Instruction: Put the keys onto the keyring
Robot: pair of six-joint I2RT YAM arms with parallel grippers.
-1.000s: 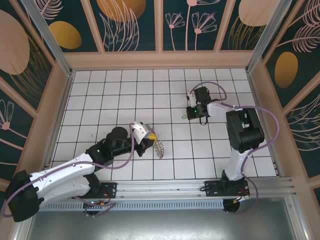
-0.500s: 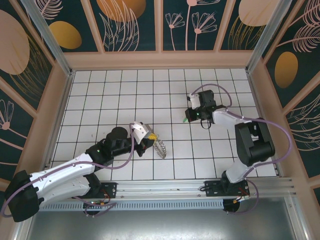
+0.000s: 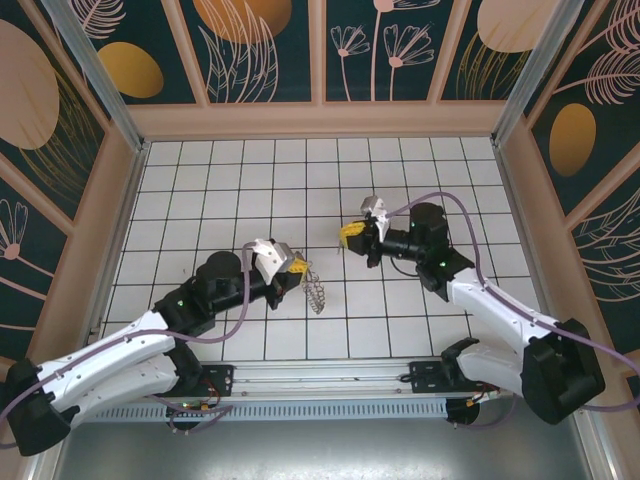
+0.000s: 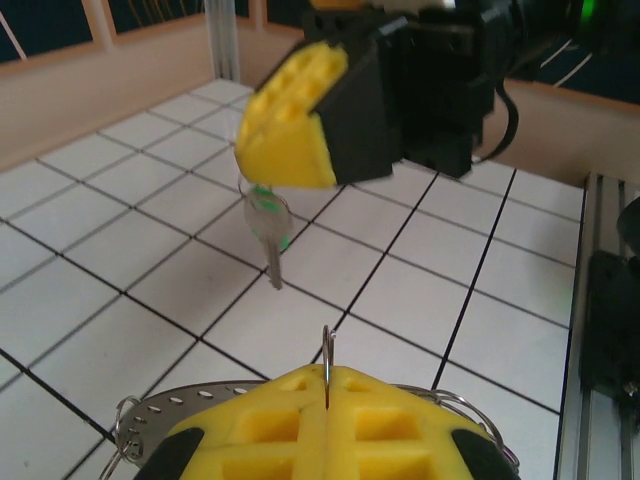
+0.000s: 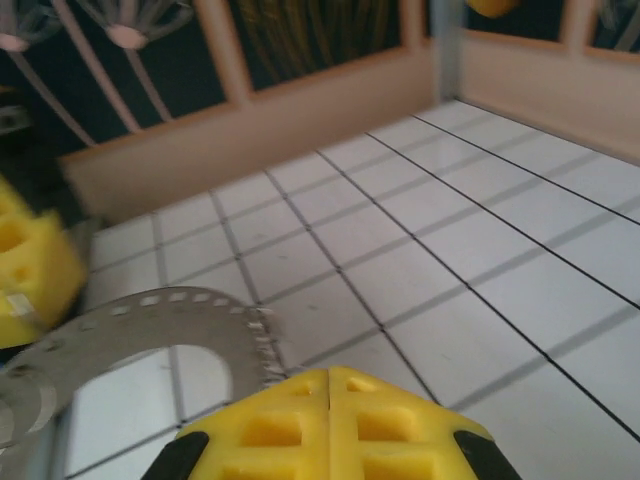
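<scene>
- Swinging in from the far tiles since a second ago, our right gripper now nears the left gripper. Top view: left jaws clamped on the ring, open tiles around, walls well apart.
- Left wrist: the key dangles, pinched in the right's pads, just ahead of ours; we'd bring its head slowly to the ring.
- Right wrist: the ring sits left of our jaws.

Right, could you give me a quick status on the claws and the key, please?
Left claw shut on keyring. Right claw shut on key, blade hanging down, not yet on the ring. Nothing in the way.
</scene>
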